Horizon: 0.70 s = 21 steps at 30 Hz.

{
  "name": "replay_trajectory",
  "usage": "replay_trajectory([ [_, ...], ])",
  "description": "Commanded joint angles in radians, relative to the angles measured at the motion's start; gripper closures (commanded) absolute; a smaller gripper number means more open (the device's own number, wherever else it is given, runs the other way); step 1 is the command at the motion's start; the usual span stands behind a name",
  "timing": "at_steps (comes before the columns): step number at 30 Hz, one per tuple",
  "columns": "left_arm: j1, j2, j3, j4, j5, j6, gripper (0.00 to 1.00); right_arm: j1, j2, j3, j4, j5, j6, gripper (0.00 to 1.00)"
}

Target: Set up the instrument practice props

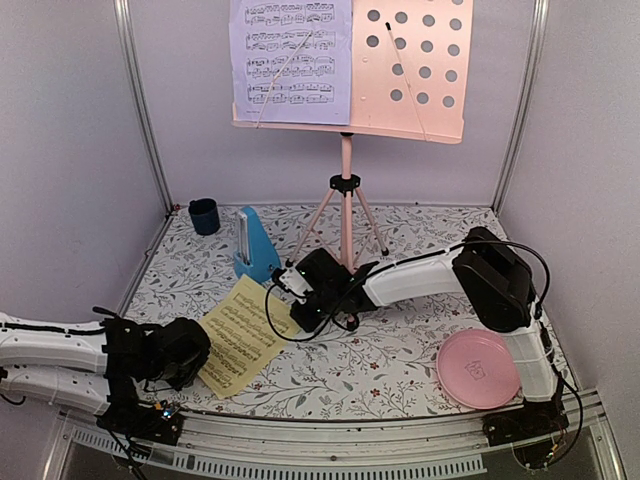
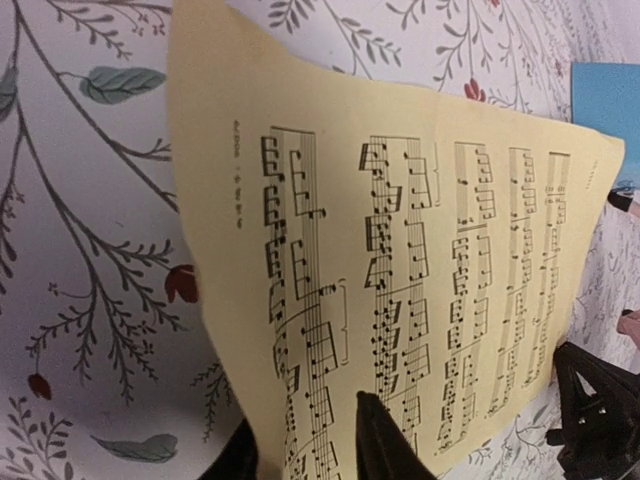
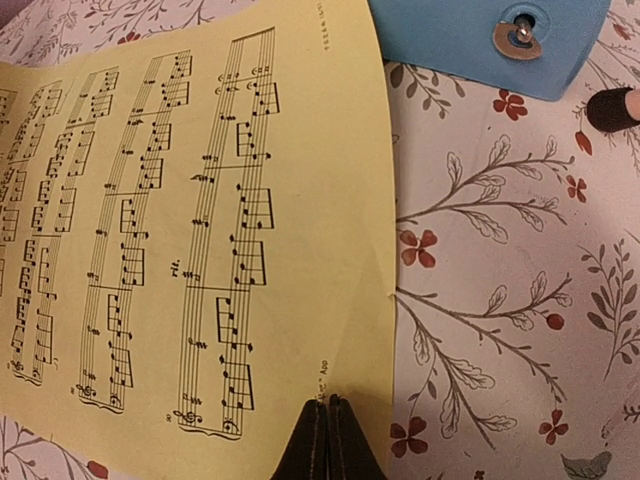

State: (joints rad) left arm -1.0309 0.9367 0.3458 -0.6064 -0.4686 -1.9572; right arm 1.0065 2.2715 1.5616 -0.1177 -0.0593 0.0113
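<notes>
Top view: yellow music sheet (image 1: 240,335) lies at 7 o'clock on the table (image 1: 400,350), w/ blue metronome (image 1: 255,245) at its 12. R gripper (image 3: 327,435) shut, resting on top of sheet near its 2 o'clock corner. L gripper (image 2: 305,455) straddles its 9 o'clock edge, one finger on top; not clamped yet. Lavender sheet (image 1: 290,60) sits on pink music stand (image 1: 346,180) at table's 12.

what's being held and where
Nothing yet; the yellow music sheet's near edge is between the left gripper's open fingers; the shut right gripper only sits at its far corner.
</notes>
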Motion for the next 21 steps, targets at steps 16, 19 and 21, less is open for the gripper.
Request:
replay_trajectory([
  [16,0.043,-0.011,0.437,-0.036,-0.17,0.993,1.0,-0.009,-0.401,-0.124,0.095,-0.164,-0.049,0.32],
  [19,0.045,-0.045,0.497,0.009,-0.086,1.269,1.0,-0.013,-0.486,-0.16,0.109,-0.21,-0.08,0.19],
  [21,0.049,-0.071,0.532,0.03,0.003,1.405,1.0,-0.015,-0.531,-0.181,0.114,-0.249,-0.104,0.13],
])
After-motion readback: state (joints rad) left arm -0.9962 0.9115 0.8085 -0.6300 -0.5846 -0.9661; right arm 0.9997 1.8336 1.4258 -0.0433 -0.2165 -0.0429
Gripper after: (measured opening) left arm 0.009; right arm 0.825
